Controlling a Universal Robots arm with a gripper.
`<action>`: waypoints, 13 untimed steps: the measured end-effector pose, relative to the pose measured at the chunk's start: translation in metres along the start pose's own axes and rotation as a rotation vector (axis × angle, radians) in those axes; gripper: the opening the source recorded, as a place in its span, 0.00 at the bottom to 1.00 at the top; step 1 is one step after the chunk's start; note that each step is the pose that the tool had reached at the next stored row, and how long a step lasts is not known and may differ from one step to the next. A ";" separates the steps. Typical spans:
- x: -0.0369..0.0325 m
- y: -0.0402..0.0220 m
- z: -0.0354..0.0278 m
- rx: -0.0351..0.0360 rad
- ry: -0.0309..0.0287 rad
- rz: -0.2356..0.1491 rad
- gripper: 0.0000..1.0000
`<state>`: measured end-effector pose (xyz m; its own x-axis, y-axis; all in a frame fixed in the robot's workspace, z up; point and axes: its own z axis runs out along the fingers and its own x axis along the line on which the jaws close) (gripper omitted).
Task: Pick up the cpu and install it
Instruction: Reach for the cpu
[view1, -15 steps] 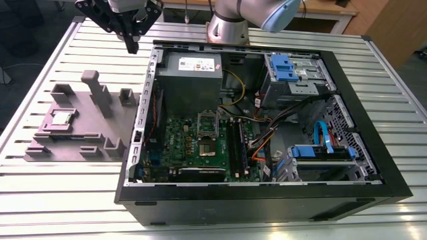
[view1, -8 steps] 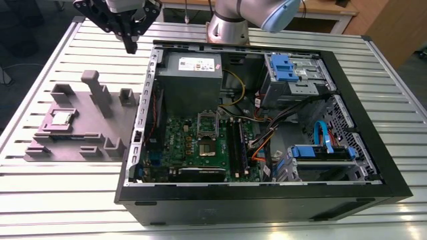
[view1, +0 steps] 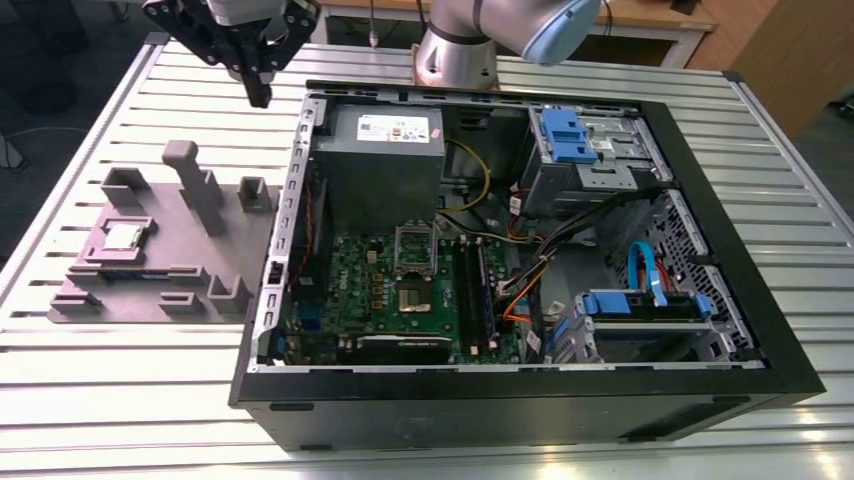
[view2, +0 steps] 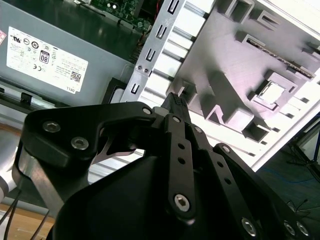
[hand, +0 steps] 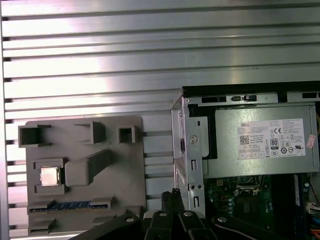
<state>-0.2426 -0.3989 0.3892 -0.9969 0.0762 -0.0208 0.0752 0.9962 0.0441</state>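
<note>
Slatted tabletop (view1: 120, 400) carries a grey fixture (view1: 174, 275); the cpu (view1: 124, 235), a small silvery square with a pale rim, lies flat in its recess. Pick-up appears not yet begun. The claw (view1: 258, 95), pressed together and empty, hangs well apart from the cpu, beside the computer case (view1: 534, 420); a grasp calls for spread fingers.

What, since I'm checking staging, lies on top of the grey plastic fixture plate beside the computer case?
The small silvery square cpu sits recessed in the grey plate; a blue strip lies near one edge. Whatever is under the cpu is covered.
</note>
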 end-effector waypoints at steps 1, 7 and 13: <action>0.0002 0.0000 0.0000 0.0000 0.0000 0.000 0.10; 0.0014 -0.0001 0.0000 0.0000 0.0002 0.000 0.10; 0.0028 -0.0002 0.0000 0.0001 0.0003 0.000 0.10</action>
<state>-0.2453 -0.3989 0.3891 -0.9969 0.0762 -0.0205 0.0753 0.9962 0.0440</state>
